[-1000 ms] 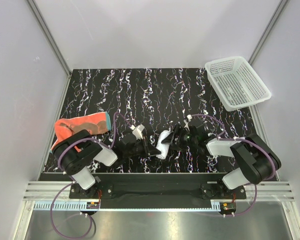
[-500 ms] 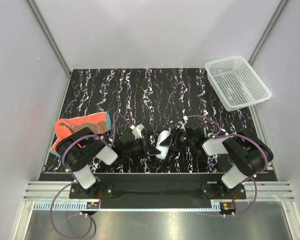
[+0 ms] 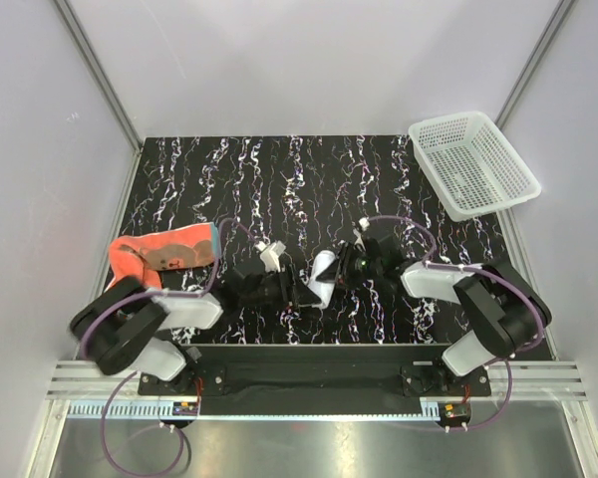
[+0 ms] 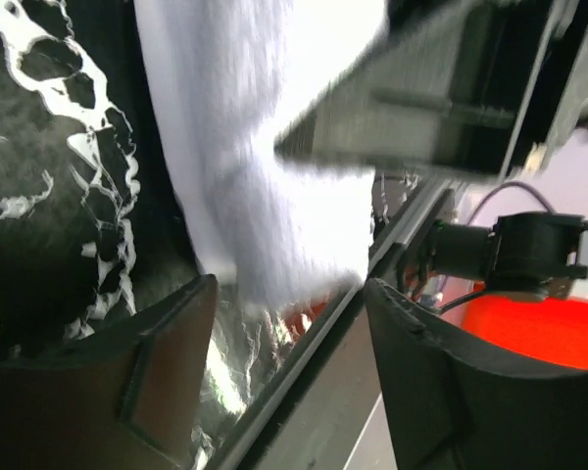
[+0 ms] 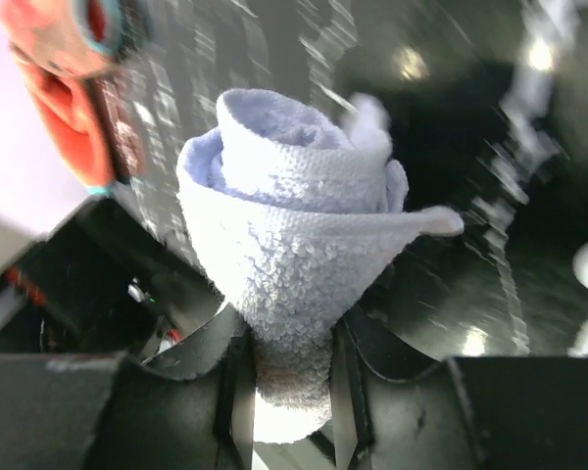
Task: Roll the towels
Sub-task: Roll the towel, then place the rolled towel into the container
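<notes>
White towel roll: clamped at its base in right gripper, near front centre of table. Left gripper jaws newly apart, freed from roll. Indicates handover to right side; first roll formed. Orange towel spread at left edge, not yet rolled.

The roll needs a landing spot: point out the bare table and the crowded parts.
Bare: the far table between the orange towel and the basket. Crowded: near centre, where the right gripper pinches the white towel and the open left gripper sits beside it.
</notes>
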You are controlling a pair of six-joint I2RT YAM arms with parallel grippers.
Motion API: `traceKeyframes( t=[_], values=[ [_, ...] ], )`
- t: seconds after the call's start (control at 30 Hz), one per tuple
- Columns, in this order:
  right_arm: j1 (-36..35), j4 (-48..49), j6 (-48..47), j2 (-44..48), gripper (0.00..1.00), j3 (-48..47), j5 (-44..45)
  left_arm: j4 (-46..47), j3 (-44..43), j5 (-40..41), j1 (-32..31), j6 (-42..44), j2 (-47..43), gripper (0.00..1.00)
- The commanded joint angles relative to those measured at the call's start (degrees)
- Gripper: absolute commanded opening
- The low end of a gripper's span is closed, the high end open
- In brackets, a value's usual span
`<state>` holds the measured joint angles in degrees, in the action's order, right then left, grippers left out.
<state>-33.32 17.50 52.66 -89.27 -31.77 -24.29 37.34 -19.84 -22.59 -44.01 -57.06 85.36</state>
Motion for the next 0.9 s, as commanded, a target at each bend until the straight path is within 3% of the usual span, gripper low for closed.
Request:
traceKeyframes(
  t=[0.0, 0.13, 0.33, 0.57, 0.7, 0.87],
  values=[
    [1.2, -10.8, -5.3, 4.6, 0.24, -9.6, 2.0, -21.5, -6.1, 5.7, 0.1, 10.7, -13.3, 0.68],
    [7.5, -20.3, -7.8, 5.5, 0.23, -20.9, -0.1, -44.9, -12.1, 15.5, 0.1, 17.9, -25.0, 0.7],
    [21.3, -31.4, -14.3, 1.4, 0.22, -39.6, -2.7, -63.3, -15.8, 26.7, 0.1, 22.8, -39.8, 0.7],
    [37.8, -30.8, -9.8, -8.1, 0.19, -54.9, -5.5, -73.4, -17.9, 34.1, -0.1, 19.0, -54.0, 0.71],
    [42.8, -30.2, -8.5, -14.8, 0.2, -63.8, -4.3, -80.4, -24.9, 36.9, -0.1, 22.2, -55.4, 0.72],
    [48.0, -23.8, -4.3, -23.2, 0.2, -67.7, -4.2, -87.8, -31.4, 45.4, -0.1, 27.8, -55.9, 0.77]
  ],
)
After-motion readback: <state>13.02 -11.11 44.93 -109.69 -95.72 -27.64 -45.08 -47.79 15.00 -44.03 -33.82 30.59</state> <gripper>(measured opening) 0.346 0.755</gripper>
